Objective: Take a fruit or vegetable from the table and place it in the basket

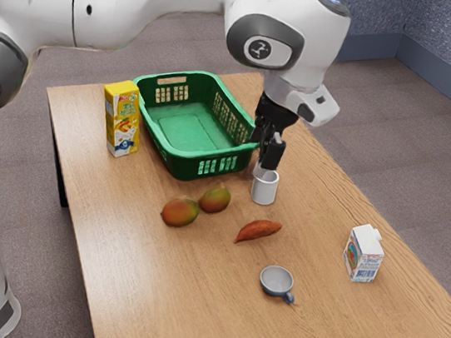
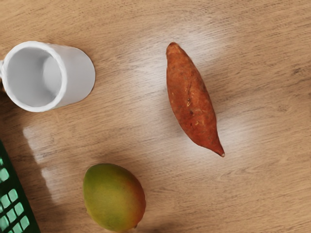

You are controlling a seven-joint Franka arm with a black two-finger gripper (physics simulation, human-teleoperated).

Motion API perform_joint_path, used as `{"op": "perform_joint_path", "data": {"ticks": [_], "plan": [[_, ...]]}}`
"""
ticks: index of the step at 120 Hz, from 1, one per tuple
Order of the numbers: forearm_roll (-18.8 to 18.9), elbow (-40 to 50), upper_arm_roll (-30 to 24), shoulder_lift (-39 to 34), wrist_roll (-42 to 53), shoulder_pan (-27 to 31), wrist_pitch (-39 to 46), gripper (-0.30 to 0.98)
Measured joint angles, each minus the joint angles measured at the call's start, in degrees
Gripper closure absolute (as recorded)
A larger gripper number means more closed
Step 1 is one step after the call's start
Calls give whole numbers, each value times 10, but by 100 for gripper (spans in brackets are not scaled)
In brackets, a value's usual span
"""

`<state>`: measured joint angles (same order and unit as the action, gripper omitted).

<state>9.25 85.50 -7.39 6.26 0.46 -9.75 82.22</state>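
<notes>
From where I stood, the black gripper (image 1: pixel 268 164) hung by the white mug (image 1: pixel 264 189), and I couldn't tell whether it was clenched or released. The sweet potato (image 1: pixel 258 230) lay on the table, nearer than the green basket (image 1: pixel 218 165) and toward the exterior view's right of the two mangoes (image 1: pixel 179 211). Coming down too soon might have tipped the mug; pinching a tapered end could have let the sweet potato swivel loose, and a low carry risked striking the basket's wall.
</notes>
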Motion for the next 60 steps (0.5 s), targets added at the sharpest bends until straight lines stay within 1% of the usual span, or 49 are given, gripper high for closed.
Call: {"op": "perform_joint_path", "data": {"ticks": [11,23,50,60], "plan": [[1,0,0,0,-4,0,54,0],[3,2,1,0,-8,0,91,0],[1,8,5,1,-16,7,130,0],[-15,21,6,0,-18,13,144,0]]}}
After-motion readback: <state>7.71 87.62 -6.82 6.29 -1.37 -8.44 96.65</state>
